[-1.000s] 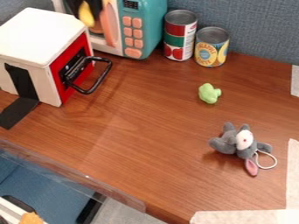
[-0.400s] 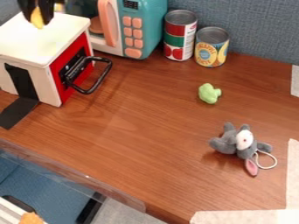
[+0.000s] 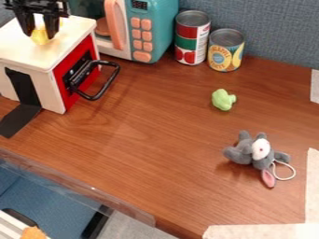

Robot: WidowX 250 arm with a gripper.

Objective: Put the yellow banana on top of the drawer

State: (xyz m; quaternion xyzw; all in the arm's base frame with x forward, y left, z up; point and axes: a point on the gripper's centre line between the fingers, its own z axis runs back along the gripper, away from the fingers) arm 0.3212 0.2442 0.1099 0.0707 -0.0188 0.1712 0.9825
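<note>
On the brown desk, my work is at the white drawer unit with the red front, and I judge that I am at the placing step. My gripper is over the far part of the unit's top, pointing down. I can't tell whether it is clenched on the fruit or has let it go. The yellow banana is between its tips, at the unit's top or barely above; contact isn't clear to me. The next move, as I see it, is to make sure the banana is bearing on the top, release gently, then lift straight up so I don't drag it towards the edge.

As for print, the teal toy microwave, just beyond the unit to the right, has a small dark display with marks too small to make out. Further right of the unit, the taller can wears a red, white and green label with red fruit pictured; the shorter can beside it has a mostly yellow one with a pale blue oval and lettering.
</note>
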